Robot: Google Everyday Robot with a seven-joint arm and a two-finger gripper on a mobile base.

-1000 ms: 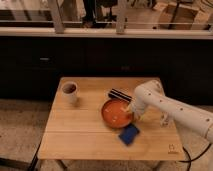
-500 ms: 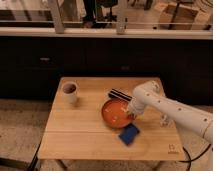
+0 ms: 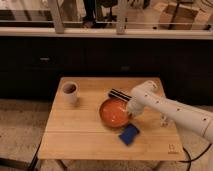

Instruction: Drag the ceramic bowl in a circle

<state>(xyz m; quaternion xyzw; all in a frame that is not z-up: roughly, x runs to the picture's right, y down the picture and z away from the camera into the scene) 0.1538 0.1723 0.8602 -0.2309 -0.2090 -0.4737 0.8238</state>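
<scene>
A small white cup [image 3: 70,93] stands near the rear left corner of the wooden table [image 3: 75,135]. The orange-red ceramic bowl [image 3: 111,114] sits about mid-table, a little toward the right edge. A dark bar-like object [image 3: 119,94], perhaps a packet, lies just behind the bowl's rear rim. A blue pad [image 3: 129,134] lies just in front of the bowl, near the front edge. The gripper [image 3: 131,108] is down at the bowl's right rim, below the white arm [image 3: 170,107] reaching in over the right edge. I cannot tell whether it grips the rim or stands open.
</scene>
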